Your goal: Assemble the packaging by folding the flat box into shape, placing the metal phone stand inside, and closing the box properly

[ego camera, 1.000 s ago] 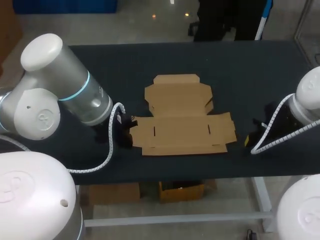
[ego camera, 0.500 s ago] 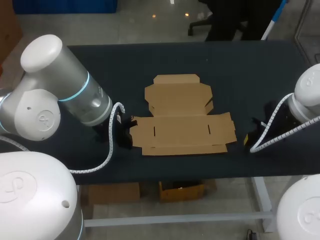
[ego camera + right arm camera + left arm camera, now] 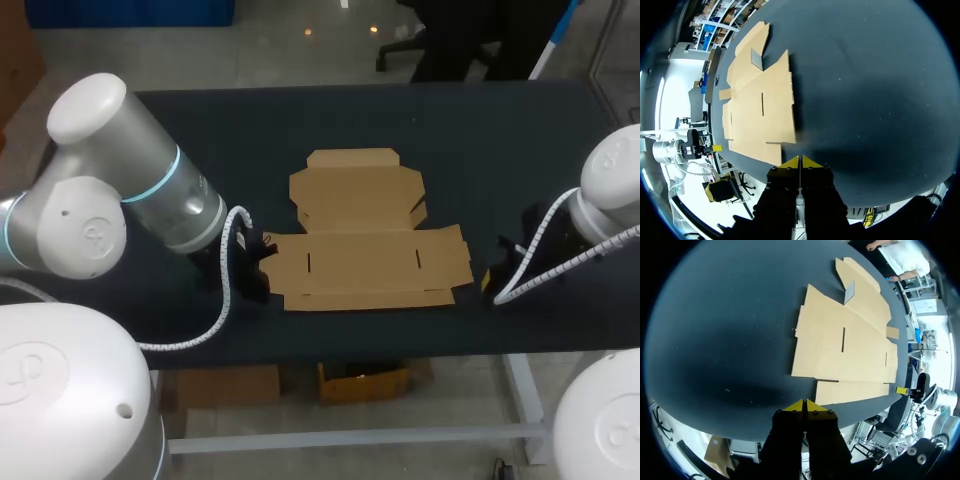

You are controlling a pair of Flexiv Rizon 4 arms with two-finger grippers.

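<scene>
Cardboard flat box lies between left hand and right hand.

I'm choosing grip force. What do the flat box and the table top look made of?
The flat box looks like plain brown cardboard, matte, with cut slots and flaps. The table top is dark and matte, possibly cloth or mat.

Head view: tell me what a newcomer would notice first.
A flat cardboard box lies unfolded in the middle of the dark table. The left tool sits just off its left edge, the right tool near its right edge, both shut on nothing.
</scene>
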